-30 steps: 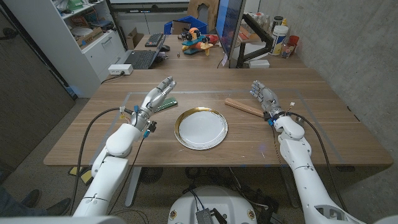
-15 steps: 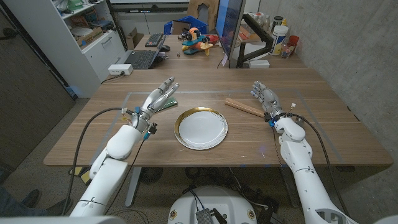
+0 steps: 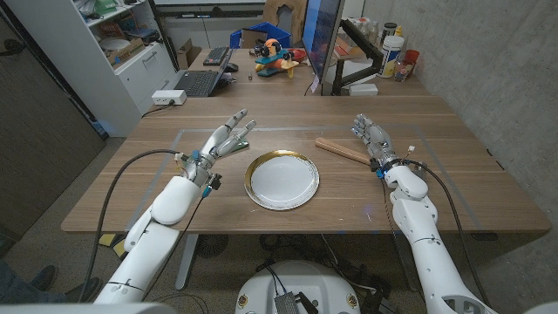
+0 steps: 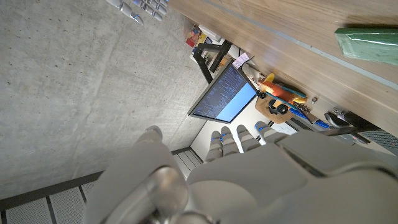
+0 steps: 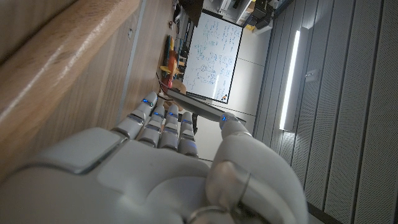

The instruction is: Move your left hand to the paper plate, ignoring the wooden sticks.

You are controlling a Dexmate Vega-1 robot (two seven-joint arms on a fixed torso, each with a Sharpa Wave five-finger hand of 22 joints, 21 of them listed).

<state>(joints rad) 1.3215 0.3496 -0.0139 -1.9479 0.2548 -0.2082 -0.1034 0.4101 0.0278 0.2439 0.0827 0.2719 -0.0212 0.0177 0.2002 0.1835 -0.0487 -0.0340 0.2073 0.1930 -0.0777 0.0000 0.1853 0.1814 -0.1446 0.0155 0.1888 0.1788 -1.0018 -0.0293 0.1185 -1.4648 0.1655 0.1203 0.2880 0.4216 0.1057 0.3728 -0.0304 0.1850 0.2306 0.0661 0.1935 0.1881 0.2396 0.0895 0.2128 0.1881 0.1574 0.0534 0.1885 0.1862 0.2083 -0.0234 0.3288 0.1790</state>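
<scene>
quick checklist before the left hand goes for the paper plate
1. Left hand holds nothing, fingers apart: ok.
2. White paper plate with gold rim uncovered on the wooden table: ok.
3. Left hand over the plate: not ok, it sits beside the plate's left edge.
4. Wooden sticks lie right of the plate, off the left hand's path: ok.
5. Right hand away from the plate: ok.
6. Left hand's height above the table: ok, clear of it; cannot tell exactly how high.

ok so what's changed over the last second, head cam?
The left hand has shifted toward the paper plate, fingers now spread, holding nothing; it is not over the plate yet. The plate, the wooden sticks and the right hand beside them stayed put.
</scene>
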